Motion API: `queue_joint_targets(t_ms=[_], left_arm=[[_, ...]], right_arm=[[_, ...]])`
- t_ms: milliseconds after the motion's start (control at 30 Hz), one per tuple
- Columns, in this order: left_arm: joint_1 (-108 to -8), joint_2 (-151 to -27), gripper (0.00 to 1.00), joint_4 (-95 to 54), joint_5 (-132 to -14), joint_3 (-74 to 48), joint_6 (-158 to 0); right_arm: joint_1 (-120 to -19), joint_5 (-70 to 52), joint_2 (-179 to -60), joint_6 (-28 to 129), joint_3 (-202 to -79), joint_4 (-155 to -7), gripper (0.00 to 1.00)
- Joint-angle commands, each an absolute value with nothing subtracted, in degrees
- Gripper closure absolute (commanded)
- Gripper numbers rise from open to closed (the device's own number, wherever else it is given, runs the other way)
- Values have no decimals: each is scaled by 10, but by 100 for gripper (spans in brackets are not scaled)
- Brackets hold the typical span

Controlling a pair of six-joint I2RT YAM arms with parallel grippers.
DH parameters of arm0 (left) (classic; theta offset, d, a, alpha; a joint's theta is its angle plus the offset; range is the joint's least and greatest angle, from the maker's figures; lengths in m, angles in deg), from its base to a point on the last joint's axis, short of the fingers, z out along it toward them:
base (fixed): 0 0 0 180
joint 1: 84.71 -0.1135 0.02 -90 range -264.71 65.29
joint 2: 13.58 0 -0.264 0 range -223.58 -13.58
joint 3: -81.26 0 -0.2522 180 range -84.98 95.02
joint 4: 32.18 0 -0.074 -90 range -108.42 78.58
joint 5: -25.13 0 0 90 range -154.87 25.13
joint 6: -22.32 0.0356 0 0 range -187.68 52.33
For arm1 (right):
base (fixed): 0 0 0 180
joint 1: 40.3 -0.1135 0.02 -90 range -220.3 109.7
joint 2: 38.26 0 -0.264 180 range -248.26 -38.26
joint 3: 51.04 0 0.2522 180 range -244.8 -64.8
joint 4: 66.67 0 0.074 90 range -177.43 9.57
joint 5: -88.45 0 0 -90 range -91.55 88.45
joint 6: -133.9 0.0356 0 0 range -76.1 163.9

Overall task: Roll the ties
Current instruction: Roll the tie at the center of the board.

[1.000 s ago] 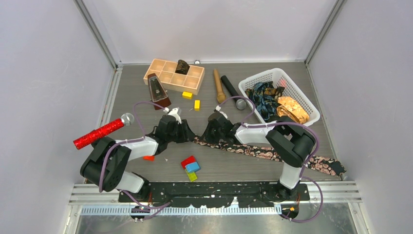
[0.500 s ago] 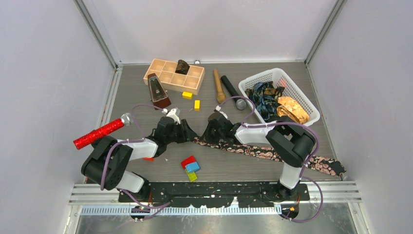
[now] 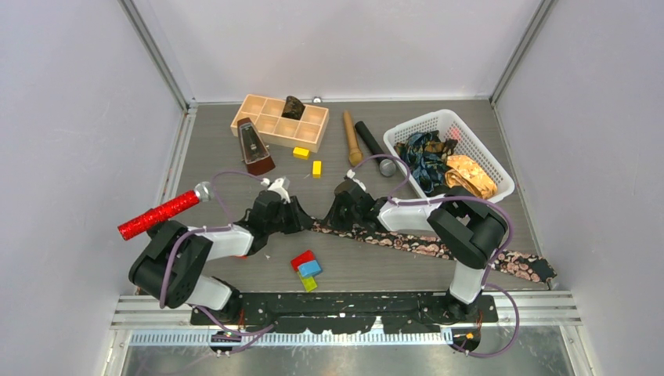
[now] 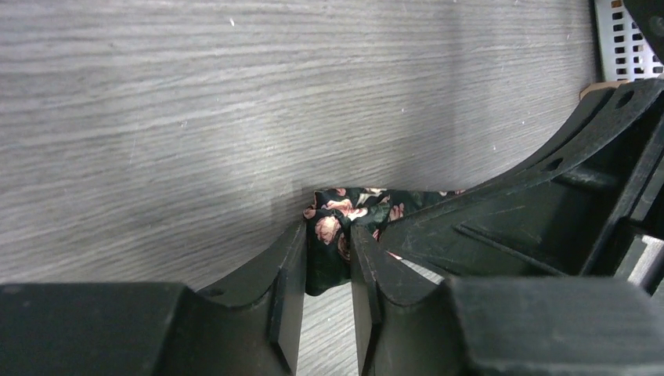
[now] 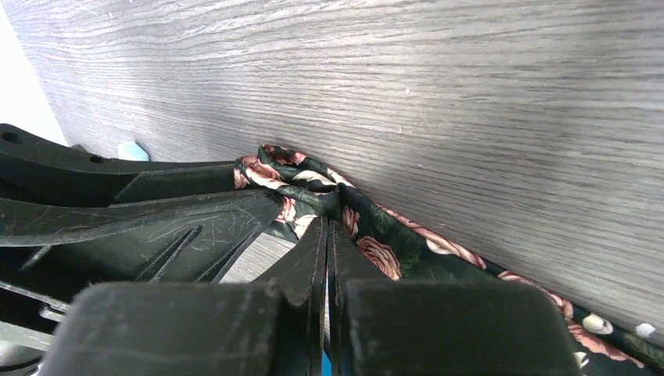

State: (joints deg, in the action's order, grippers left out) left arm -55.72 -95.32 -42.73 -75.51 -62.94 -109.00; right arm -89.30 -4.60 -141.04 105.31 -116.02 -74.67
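Near the middle of the tabletop (image 3: pixel 211 149), the 2 arms meet nose to nose over one end of the black tie (image 3: pixel 407 241). From there the tie lies flat and runs diagonally under the right arm toward the near right corner. That end is where a roll would most naturally begin, which explains why both arms crowd it.

The left end effector (image 4: pixel 327 231) has its fingers a narrow gap apart. The folded tip of the tie is bunched between them and touches both inner faces, so it reads as a pinch on the first fold. The right end effector (image 5: pixel 327 223) is fully closed. A thin fold of the same fabric seems caught at its fingertips, just beside the left one's hold. Its likely job is to pin the fabric so the fold cannot slide while the other side turns it. With only a small tuck formed and nearly the whole length unrolled, the rolling looks barely begun.

Well apart, at the far right, a white basket (image 3: pixel 438 119) holds a teal tie (image 3: pixel 423 153) and a golden tie (image 3: pixel 470 174) in loose heaps. They are probably waiting for their turn.
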Motion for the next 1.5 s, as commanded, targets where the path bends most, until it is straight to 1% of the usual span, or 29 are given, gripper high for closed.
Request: queue_joint_targets(t_ms=[0,267,567,800,1067,1467], left_arm=[[-547,-938,73,-327,-760,-656,-1085],[-547,-892,77,-296,-736,-641,-1070],[-547,-884,83,-293,-735,-616,-1063],[-547,-887,84,-293,-745,-596,-1055],[-546,-887,88,-293,-773,-588,-1043],[-536,-866,90,-289,-790,-560,-1033]], right_arm=[[-892,-32,-1413,1049,-1167,-756,99],[-892,-34,-1412,1050,-1165,-755,99],[-892,-39,-1413,1052,-1163,-751,99],[-892,-44,-1416,1051,-1165,-749,99],[-892,-48,-1418,1049,-1168,-746,99],[-892,-52,-1421,1052,-1168,-739,99]])
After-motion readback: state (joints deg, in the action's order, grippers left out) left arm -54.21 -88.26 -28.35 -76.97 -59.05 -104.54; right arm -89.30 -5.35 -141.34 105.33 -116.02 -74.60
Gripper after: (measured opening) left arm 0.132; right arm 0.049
